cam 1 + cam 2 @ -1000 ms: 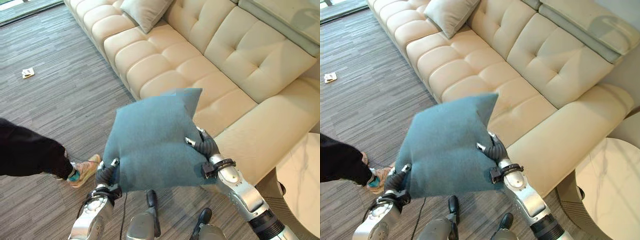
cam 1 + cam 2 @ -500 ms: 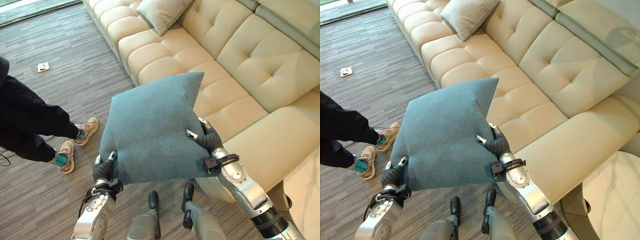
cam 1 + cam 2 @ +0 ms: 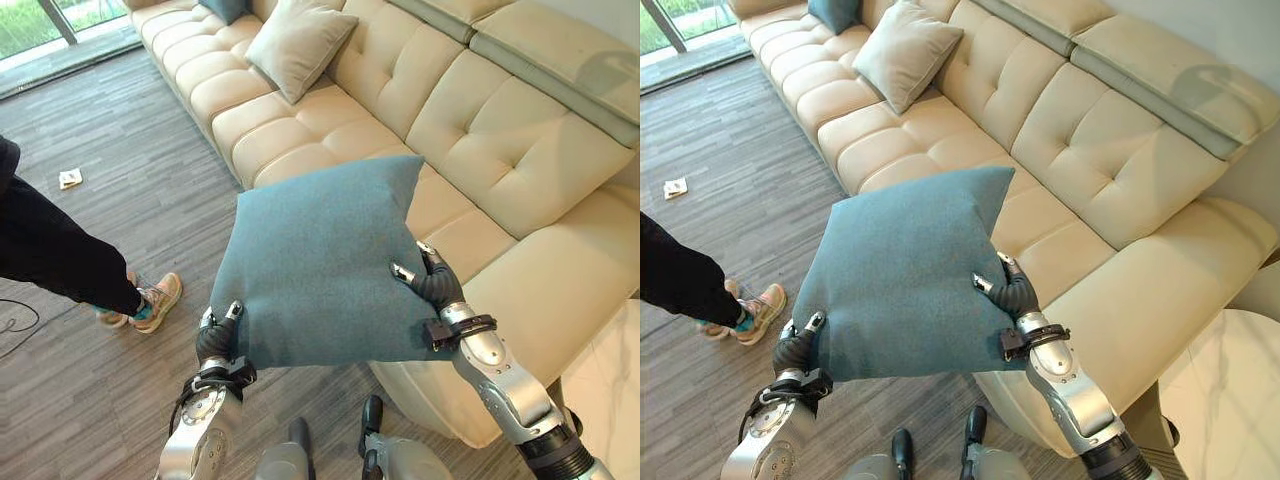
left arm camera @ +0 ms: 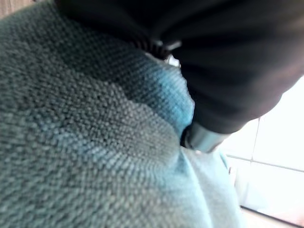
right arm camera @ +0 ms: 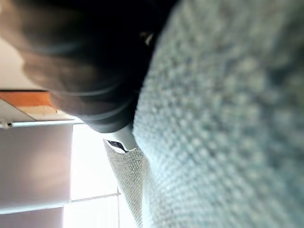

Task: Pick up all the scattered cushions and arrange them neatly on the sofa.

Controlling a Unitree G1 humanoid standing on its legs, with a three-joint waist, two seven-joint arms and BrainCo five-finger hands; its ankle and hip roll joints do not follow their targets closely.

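Item: teal cushion, held clear of the floor between both hands, flat face toward the head camera.
Left hand: at the lower left corner, fingers curled on the edge.
Right hand: at the right edge, fingers pinching the fabric.
Key relation: sofa seat lies directly beyond and below the cushion; the right hand is nearer to it.
Farther along the sofa: beige cushion, then dark cushion.
Person's leg on the floor to the left.
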